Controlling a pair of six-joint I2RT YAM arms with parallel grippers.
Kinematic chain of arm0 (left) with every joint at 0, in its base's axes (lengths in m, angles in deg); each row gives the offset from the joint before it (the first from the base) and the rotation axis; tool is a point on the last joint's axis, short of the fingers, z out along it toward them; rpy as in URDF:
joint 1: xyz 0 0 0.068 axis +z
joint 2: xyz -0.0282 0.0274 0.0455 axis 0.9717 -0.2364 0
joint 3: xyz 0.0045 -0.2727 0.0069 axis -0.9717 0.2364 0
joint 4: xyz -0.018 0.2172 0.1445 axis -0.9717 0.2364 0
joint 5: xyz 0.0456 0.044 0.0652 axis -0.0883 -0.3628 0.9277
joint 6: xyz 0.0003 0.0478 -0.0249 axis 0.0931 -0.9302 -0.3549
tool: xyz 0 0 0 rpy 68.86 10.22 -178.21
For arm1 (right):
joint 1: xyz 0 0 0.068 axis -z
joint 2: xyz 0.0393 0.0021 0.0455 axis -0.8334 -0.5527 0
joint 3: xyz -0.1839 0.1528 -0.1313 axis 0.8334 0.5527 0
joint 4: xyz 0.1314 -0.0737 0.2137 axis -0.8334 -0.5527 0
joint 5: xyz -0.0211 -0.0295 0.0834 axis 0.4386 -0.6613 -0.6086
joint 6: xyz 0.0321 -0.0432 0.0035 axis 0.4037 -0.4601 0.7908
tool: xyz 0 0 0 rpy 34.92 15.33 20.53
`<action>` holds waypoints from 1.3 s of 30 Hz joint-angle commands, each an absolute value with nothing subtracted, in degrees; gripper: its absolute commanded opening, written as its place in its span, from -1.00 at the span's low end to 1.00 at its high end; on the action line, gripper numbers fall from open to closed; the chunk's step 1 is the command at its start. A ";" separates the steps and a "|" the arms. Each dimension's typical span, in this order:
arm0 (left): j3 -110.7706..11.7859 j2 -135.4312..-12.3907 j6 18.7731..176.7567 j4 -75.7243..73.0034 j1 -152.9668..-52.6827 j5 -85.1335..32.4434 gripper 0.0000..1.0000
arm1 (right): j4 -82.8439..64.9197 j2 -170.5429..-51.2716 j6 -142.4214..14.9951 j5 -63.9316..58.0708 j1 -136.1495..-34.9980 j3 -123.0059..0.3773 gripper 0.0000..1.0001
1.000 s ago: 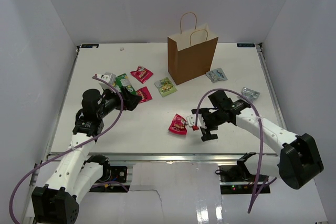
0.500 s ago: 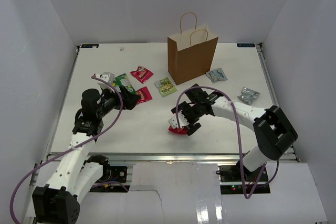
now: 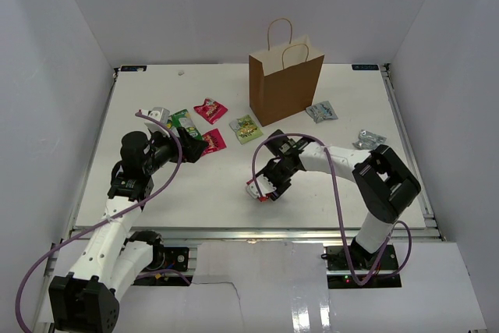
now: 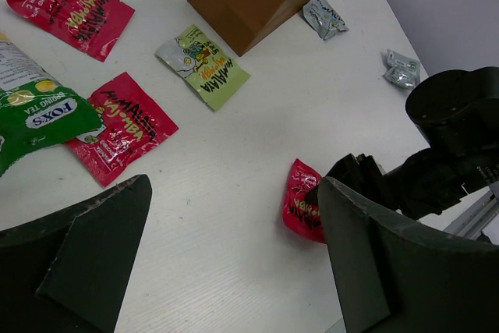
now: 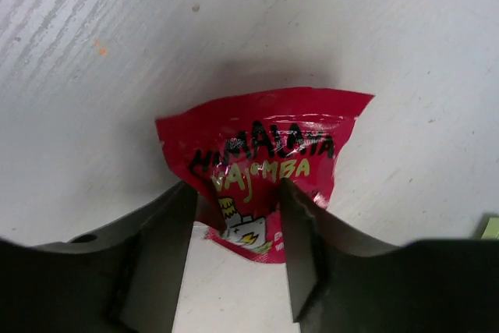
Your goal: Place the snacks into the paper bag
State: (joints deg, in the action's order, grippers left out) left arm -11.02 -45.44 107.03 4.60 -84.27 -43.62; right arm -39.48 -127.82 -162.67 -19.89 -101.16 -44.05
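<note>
A red snack packet lies on the white table in front of the arms, also visible from above and from the left wrist. My right gripper is down on it, jaws pinched into its crinkled middle; the packet still rests on the table. The paper bag stands upright at the back centre, mouth open, handles up. My left gripper hovers open over the left side, nothing between its fingers.
More snacks lie loose: two red, a green one, a yellow-green one left of the bag, a pale blue one and a silver one to its right. White walls enclose the table.
My right arm swung left from the table's right-centre onto the red packet and its jaws closed in on it. The left arm has not moved.
</note>
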 commanded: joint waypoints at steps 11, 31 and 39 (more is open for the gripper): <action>-13.01 -44.91 106.66 3.91 -83.80 -43.92 0.96 | -44.57 -125.47 -153.07 -28.13 -96.90 -50.52 -0.75; -12.92 -45.26 106.58 3.73 -83.71 -44.10 0.96 | -6.17 -125.09 -58.24 -24.06 -74.55 -97.11 -0.85; -13.18 -46.93 106.31 3.99 -83.18 -44.36 0.96 | -7.14 -132.13 -55.23 7.24 -74.73 -104.86 -0.85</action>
State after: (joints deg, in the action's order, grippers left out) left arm -11.04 -46.54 107.00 4.58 -83.75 -43.86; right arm -9.69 -130.42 -59.30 -7.17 -74.88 -102.06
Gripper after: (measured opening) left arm 0.979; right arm 0.143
